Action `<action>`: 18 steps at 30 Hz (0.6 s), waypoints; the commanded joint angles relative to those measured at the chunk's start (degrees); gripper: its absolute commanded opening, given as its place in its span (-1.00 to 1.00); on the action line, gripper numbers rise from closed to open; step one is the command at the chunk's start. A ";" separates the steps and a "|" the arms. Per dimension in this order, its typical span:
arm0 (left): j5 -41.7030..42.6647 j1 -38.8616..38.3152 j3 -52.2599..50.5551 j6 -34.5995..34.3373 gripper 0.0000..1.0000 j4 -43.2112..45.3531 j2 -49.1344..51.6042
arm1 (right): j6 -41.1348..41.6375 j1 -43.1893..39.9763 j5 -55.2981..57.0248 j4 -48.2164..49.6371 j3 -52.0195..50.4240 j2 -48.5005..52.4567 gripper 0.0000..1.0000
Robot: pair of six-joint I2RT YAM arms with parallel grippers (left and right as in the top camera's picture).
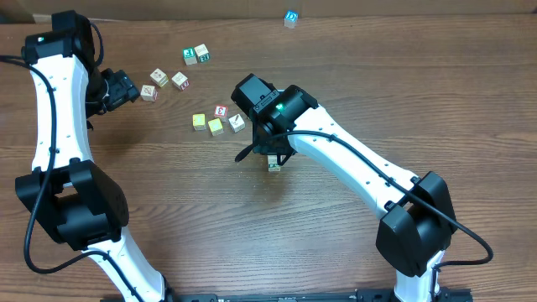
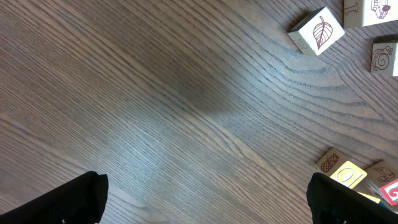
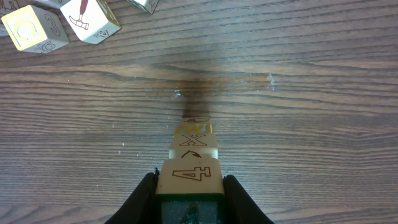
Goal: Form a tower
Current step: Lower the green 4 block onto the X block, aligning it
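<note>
Desk [image 1: 210, 231]: brown wood-grain top that carries the cubes listed below.
Tower [image 3: 189, 163]: short upright stack of small wooden cubes near the middle of the desk, just on the near side of the row of three loose cubes. In the overhead view only a sliver shows under the right wrist.
Tower, make-up: the topmost cube has a green-edged top and a "4" on the side in view. A cube with a small drawing sits under it, a cube marked "X" is below that, and a yellow cube is lowest, resting on the desk.
Right jaws: closed on the tower's topmost cube, with a black finger [image 3: 142, 198] against each of two opposite sides.
Right arm [image 1: 352, 159]: white and black, reaching from the near right corner to the desk's middle.
Left jaws: wide open, with only bare desk between them. The black fingertips [image 2: 74, 199] sit at the lower corners of the left wrist view.
Left arm [image 1: 54, 101]: white and black, along the left side, well apart from the tower.
Row of three loose cubes [image 1: 216, 126]: pale yellow and white, with a red-printed cube [image 1: 221, 111] just behind.
Green-printed pair [image 1: 190, 57]: two cubes side by side, farther back.
Leaf cube [image 2: 317, 31]: tilted, near a snail cube [image 2: 384, 57].
Hammer cube [image 3: 90, 18]: beyond the tower, beside a yellow lettered cube [image 3: 34, 28].
Blue-printed cube [image 1: 290, 18]: at the far edge, well apart from the others.
</note>
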 commanded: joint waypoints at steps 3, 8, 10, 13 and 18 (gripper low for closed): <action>0.11 -0.11 0.74 0.26 0.99 0.04 -0.87 | 0.63 0.28 0.85 0.24 -0.17 0.61 -0.55; 0.11 -0.11 0.74 0.26 0.99 0.07 -0.87 | 0.61 0.28 0.85 0.37 -0.20 0.98 -0.55; 0.11 -0.11 0.74 0.26 0.99 0.02 -0.87 | 0.61 0.28 0.85 0.50 -0.20 1.09 -0.55; 0.11 -0.11 0.74 0.26 0.99 0.07 -0.87 | 0.61 0.28 1.03 0.68 -0.20 1.09 -0.55; 0.11 -0.11 0.74 0.26 0.99 0.04 -0.87 | 0.61 0.26 1.03 0.63 -0.20 1.09 -0.55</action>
